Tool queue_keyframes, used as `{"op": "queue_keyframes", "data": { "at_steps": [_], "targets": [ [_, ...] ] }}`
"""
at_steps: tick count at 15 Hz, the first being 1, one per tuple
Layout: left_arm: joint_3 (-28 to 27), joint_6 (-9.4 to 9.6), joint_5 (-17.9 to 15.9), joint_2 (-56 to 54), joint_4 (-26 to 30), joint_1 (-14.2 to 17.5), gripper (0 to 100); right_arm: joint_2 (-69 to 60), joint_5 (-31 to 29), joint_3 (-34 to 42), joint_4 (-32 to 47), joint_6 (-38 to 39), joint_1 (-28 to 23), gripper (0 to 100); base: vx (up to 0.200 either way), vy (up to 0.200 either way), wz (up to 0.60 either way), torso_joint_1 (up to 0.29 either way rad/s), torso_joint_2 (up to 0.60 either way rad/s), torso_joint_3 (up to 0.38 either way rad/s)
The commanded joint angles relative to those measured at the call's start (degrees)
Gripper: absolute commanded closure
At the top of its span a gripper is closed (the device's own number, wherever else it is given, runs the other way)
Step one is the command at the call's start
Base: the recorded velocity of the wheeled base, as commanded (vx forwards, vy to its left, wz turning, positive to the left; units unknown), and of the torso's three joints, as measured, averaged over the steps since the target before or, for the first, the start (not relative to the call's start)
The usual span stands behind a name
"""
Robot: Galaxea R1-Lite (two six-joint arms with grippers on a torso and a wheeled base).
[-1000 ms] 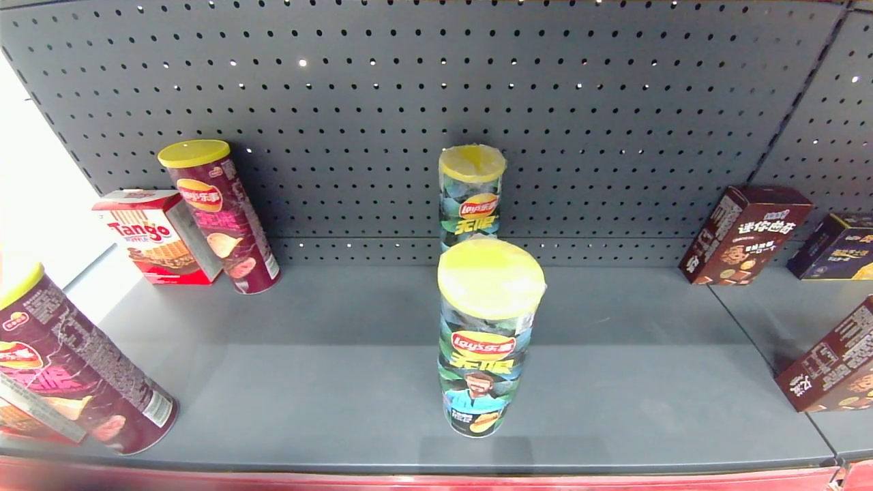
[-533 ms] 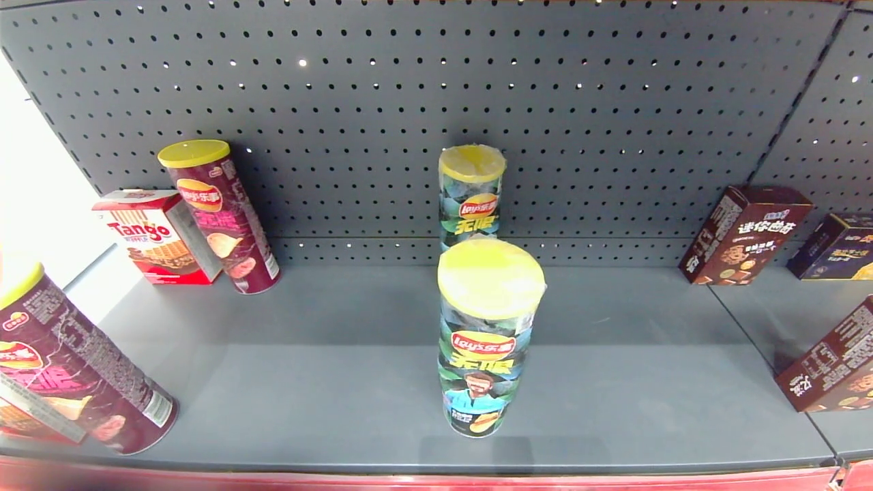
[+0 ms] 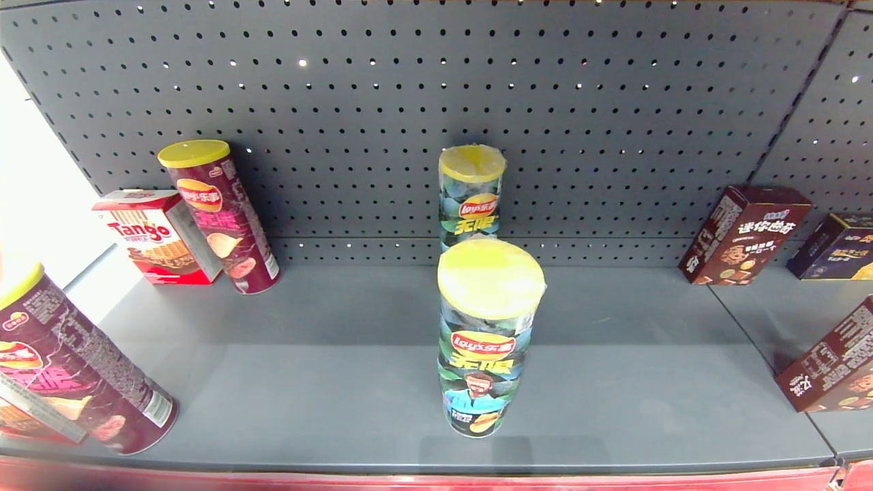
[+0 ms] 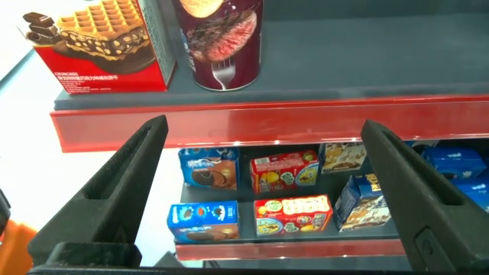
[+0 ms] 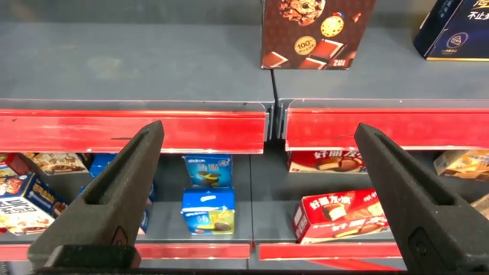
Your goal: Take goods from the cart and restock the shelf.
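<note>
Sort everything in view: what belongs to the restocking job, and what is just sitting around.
Job in hand:
grey shelf
front green chip can
rear green chip can, right behind it
left tool and right tool, both open and empty

Probably just sitting there:
wafer box
rear maroon chip can
front maroon chip can
brown cookie boxes
lower-shelf biscuit packs

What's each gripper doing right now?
Left gripper: open, holding nothing.
Right gripper: open, holding nothing.

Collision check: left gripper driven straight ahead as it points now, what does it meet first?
Probably the shelf's red front strip, centred in the open left gripper; slightly lower, the snack boxes underneath. Depth unclear.
</note>
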Motion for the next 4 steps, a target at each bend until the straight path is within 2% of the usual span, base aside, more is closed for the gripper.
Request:
{"op": "queue_keyframes", "data": {
  "at_steps": [1, 4],
  "targets": [
    [0.0, 0.01, 0.0, 0.1, 0.0, 0.0, 0, 0.1, 0.0, 0.0, 0.0, 0.0, 0.0, 0, 0.0, 0.0, 0.0, 0.0, 0.0, 0.0],
    [0.0, 0.01, 0.0, 0.1, 0.0, 0.0, 0, 0.1, 0.0, 0.0, 0.0, 0.0, 0.0, 0, 0.0, 0.0, 0.0, 0.0, 0.0, 0.0]
  ]
}}
